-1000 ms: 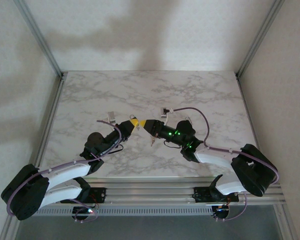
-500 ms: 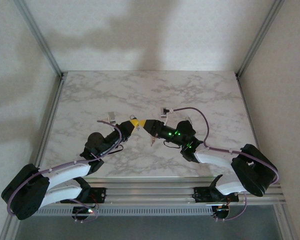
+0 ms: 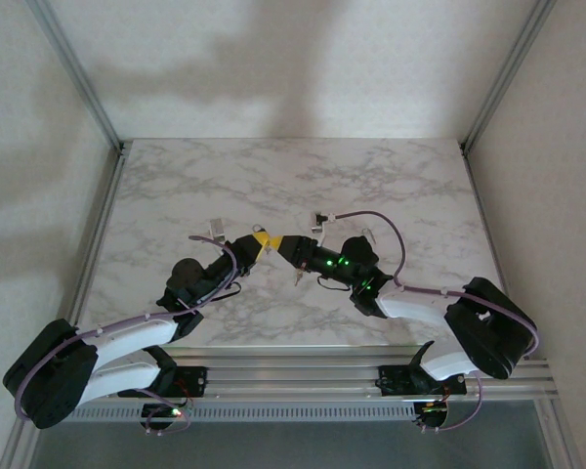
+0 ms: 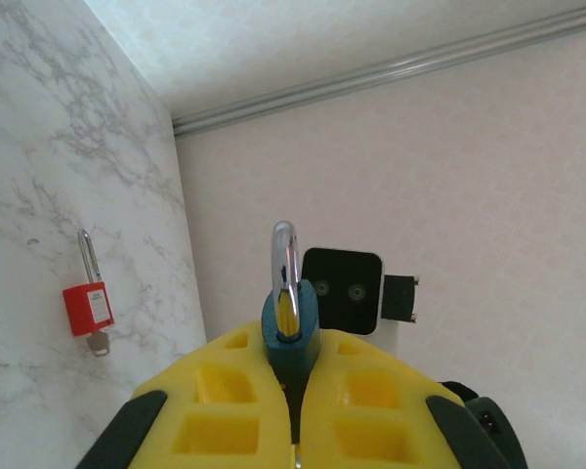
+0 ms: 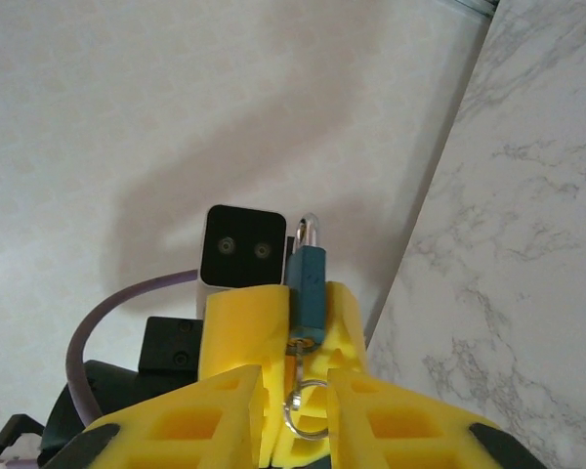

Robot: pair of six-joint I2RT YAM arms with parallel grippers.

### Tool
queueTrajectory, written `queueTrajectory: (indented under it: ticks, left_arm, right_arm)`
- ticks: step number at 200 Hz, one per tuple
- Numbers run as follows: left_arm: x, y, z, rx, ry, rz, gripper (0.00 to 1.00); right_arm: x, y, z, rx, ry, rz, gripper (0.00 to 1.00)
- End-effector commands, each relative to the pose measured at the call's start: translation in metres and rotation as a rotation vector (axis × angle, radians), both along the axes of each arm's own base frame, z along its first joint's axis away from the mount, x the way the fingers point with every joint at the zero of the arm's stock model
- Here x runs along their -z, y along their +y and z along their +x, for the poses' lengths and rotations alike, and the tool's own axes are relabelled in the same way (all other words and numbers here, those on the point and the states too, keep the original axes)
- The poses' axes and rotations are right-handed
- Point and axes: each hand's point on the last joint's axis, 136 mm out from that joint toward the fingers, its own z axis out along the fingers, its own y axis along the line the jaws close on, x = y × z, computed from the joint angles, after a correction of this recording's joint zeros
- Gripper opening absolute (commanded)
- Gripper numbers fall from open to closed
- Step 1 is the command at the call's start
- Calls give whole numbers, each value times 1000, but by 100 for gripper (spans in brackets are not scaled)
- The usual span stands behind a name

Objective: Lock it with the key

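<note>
Left end effector pinches a teal, silver-shackled padlock, while at its three o'clock right end effector reaches for a ringed metal key.

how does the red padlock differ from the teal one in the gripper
The red rectangular padlock lies flat on the marble table, untouched; the teal padlock is clamped in the left gripper, off the table. The red one's shackle is thin and long for its body; the teal padlock's looks stouter. Both have silvery metal shackles.
</note>
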Motion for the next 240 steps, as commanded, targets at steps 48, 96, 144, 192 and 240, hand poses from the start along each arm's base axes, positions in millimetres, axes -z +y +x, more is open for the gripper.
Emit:
queueTrajectory:
  ticks: [48, 96, 144, 192, 240]
  left_arm:
    - [-10, -3, -3, 16, -22, -42, 0]
    - [-10, -2, -3, 7, -25, -43, 0]
    - [-9, -5, -3, 23, -20, -50, 0]
    - [-8, -7, -5, 35, -22, -49, 0]
    - [-9, -6, -6, 31, -27, -47, 0]
  right_arm:
    - [-9, 5, -3, -9, -32, 34, 23]
    - [-6, 8, -3, -21, -23, 31, 21]
    - [-6, 8, -1, -14, -26, 32, 20]
    - [-10, 12, 1, -19, -30, 36, 18]
    - [-4, 11, 2, -9, -21, 25, 13]
